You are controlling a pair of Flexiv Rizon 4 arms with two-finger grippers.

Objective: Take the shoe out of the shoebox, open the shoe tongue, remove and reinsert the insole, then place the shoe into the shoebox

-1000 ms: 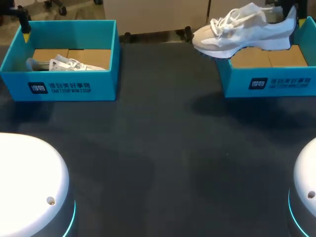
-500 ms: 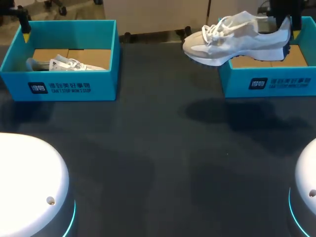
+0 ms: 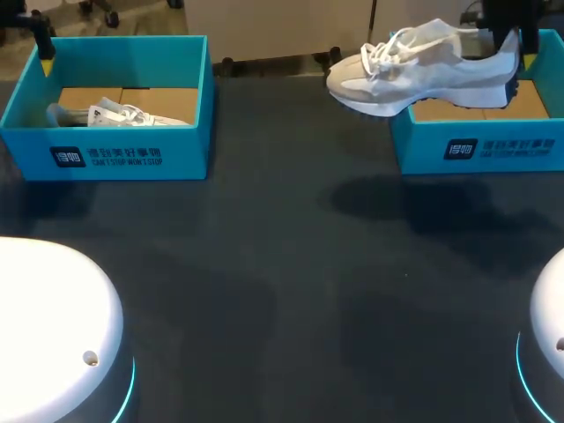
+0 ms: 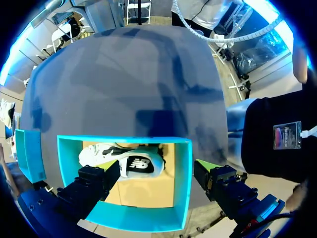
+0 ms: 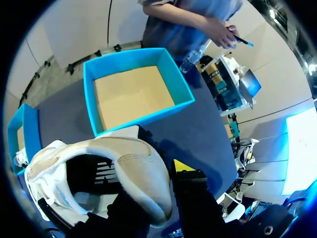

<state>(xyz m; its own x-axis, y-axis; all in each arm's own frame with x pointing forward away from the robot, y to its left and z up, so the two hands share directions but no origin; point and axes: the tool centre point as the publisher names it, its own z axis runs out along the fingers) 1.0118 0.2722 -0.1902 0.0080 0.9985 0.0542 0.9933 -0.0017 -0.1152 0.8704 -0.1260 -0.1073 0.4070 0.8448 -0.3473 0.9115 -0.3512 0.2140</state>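
A white shoe (image 3: 414,70) hangs in the air, its toe out past the left wall of the right-hand blue shoebox (image 3: 476,150). My right gripper (image 3: 513,37) is shut on its heel. In the right wrist view the heel collar (image 5: 138,163) sits between the fingers, with one yellow tip (image 5: 182,166) outside it, and the empty box (image 5: 133,91) lies ahead. My left gripper (image 3: 42,44) hovers open over the far left corner of the left shoebox (image 3: 123,154). In its wrist view the left gripper (image 4: 157,168) is spread wide above a second white shoe (image 4: 133,161).
The second shoe (image 3: 119,115) lies on its side on the cardboard floor of the left box. Dark table (image 3: 282,264) stretches between and in front of the two boxes. My arms' white bases (image 3: 53,326) fill the near corners.
The right arm carried the shoe a little to the left, then held still. The left arm has not moved.
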